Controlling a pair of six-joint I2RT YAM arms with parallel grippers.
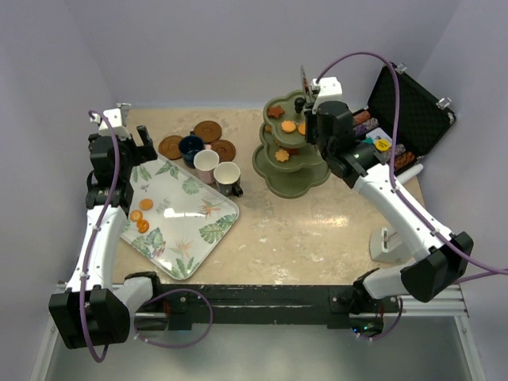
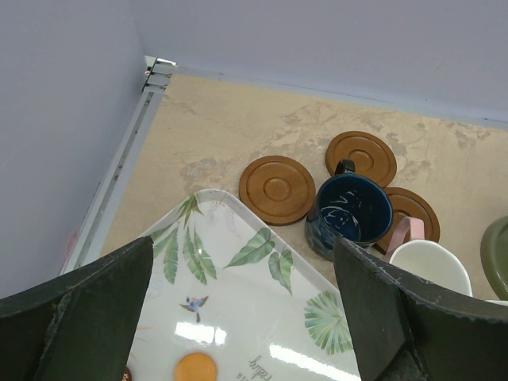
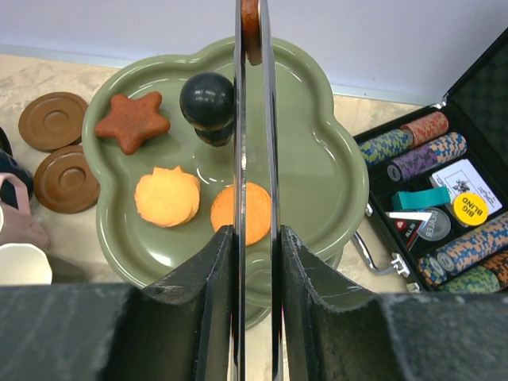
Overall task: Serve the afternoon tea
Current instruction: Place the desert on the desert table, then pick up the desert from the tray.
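Gripping tongs (image 3: 268,119) that half-hide a brown biscuit (image 3: 251,32) are the right fingers (image 3: 202,302); left fingers (image 2: 87,309) gape.

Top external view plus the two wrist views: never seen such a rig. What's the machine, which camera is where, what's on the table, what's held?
Two white-and-black robot arms, bolted at the near edge of a beige table, each end in two-finger jaws. The top view looks down from above and behind them; each wrist camera looks past its own arm's dark jaws. On the table: a leaf-patterned white tray with small orange biscuits, three round brown saucers, three small cups (navy, pinkish-white, cream), an olive-green three-tier stand and an open black case of poker chips. The left arm has its jaws open and empty above the tray's far end. The right arm has its jaws shut on thin metal tongs, which pinch a brown biscuit above the stand's top tier.
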